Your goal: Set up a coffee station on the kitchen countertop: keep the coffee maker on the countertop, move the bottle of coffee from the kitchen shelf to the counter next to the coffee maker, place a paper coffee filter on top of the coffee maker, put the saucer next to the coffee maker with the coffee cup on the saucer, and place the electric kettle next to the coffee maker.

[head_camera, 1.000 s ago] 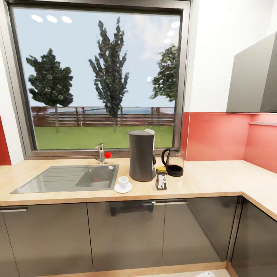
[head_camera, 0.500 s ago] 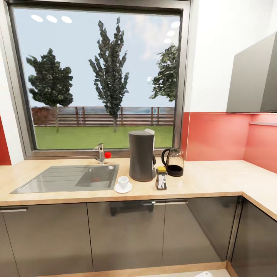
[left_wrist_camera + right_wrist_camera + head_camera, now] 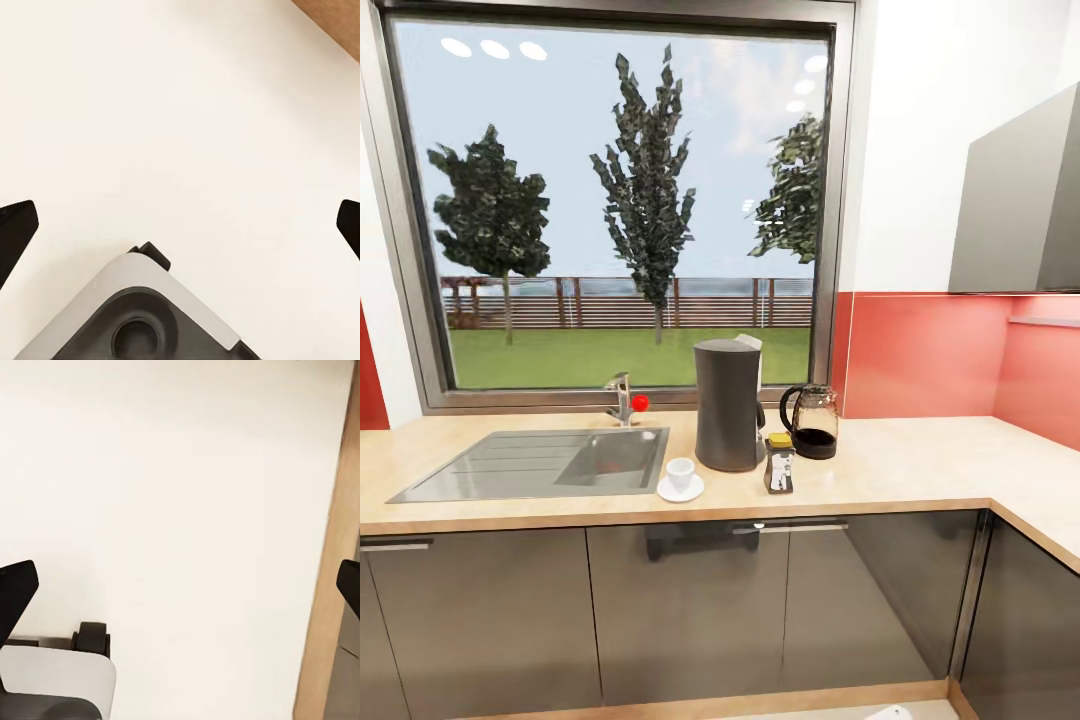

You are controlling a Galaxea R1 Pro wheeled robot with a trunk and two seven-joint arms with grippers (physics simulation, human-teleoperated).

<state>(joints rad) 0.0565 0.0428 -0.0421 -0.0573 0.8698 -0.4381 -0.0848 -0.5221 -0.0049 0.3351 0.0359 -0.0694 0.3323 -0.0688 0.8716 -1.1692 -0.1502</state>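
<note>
1. The table (image 3: 920, 470), a pale wood-look slab over glossy grey fronts, carried everything.
2. The maker (image 3: 727, 405), a tall matte grey cylinder, was the landmark; any last step should avoid nudging it.
3. The kettle (image 3: 811, 421), rounded clear glass, stood just right of the maker.
4. The saucer (image 3: 681, 489) with the cup (image 3: 680, 472) lay front-left of the maker.
5. The jar (image 3: 779, 463), yellow-lidded, stood front-right of the maker.
6. A white filter (image 3: 751, 343) seemingly peeked behind the maker's top.
7. The left tool (image 3: 180, 225) and right tool (image 3: 180, 585) hung wide apart over the floor, holding nothing.
</note>
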